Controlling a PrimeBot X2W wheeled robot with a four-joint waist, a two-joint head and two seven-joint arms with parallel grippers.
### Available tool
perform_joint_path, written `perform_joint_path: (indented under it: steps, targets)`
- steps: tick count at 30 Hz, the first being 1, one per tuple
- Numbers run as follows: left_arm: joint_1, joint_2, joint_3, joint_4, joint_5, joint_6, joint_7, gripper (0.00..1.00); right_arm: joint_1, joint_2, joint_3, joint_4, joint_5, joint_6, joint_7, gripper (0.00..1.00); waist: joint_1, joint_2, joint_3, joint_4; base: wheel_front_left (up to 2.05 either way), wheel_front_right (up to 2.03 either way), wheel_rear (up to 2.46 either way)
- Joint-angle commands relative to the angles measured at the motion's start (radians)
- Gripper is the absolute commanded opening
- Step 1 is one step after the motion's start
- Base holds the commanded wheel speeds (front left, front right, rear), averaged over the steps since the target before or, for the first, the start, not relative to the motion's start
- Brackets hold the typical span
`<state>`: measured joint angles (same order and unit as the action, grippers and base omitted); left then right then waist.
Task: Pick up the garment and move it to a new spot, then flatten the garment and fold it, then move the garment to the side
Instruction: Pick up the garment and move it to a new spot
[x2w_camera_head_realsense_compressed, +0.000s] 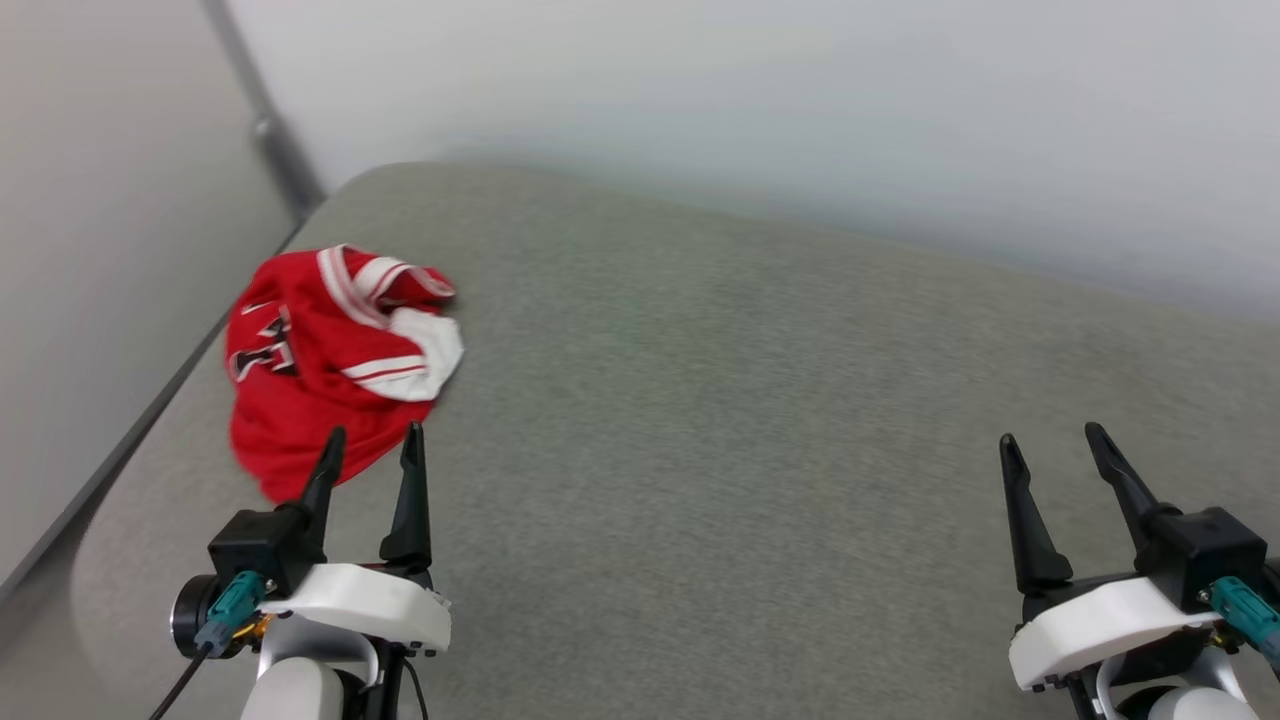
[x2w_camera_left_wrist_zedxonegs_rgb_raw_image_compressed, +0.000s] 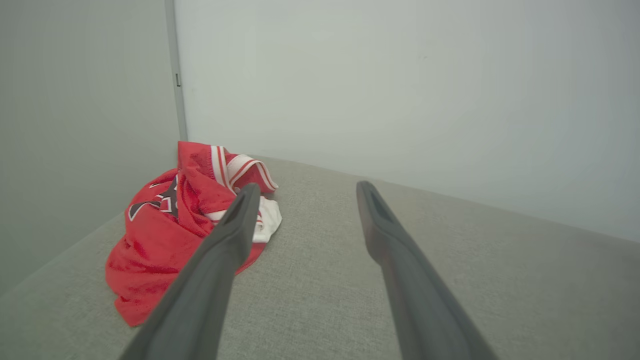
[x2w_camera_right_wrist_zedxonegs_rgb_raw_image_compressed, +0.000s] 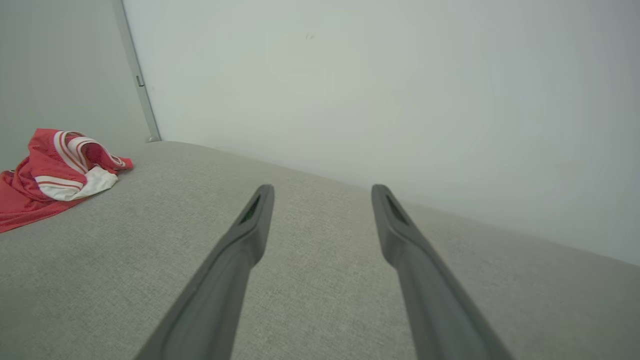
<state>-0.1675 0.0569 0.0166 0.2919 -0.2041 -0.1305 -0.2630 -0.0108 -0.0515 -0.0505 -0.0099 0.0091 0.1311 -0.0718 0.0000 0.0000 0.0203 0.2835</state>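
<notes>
My left claw (x2w_camera_head_realsense_compressed: 375, 430) hovers, fingers apart, near the crumpled jersey (x2w_camera_head_realsense_compressed: 320, 380). My right claw (x2w_camera_head_realsense_compressed: 1050, 434) is likewise apart, well away. Folds hide part of the jersey's lettering.

A wide grey fabric-covered surface (x2w_camera_head_realsense_compressed: 750, 400) with a rounded far-left corner bears a crumpled red sports jersey (x2w_camera_head_realsense_compressed: 320, 370), white-sleeved with red-and-white striped trim, bunched near the left edge, black lettering partly showing

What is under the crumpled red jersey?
The garment lies bunched on the grey fabric surface, near its left edge. Nothing pokes out from under it; whatever is beneath the heap is covered.
</notes>
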Motion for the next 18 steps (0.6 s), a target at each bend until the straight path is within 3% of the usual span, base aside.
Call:
perform_joint_path:
  steps: [1, 6, 18]
  targets:
    - [-0.001, -0.002, 0.016, 0.003, 0.002, 0.004, -0.002, 1.00, -0.017, 0.002, 0.012, -0.004, 0.001, -0.001, -0.002, 1.00, 0.0000, 0.0000, 0.008, 0.095, 0.00, 0.00, 0.00]
    - [0.013, -0.004, 0.048, -0.001, 0.010, 0.004, -0.002, 1.00, -0.032, 0.002, 0.034, -0.007, 0.003, -0.001, -0.003, 1.00, 0.0000, 0.0000, 0.013, 0.182, 0.00, 0.00, 0.00]
    - [0.027, -0.007, 0.098, -0.018, 0.010, 0.002, -0.003, 1.00, -0.061, 0.002, 0.076, -0.008, -0.006, -0.001, 0.006, 1.00, 0.0000, 0.0000, 0.042, 0.252, 0.00, 0.00, 0.00]
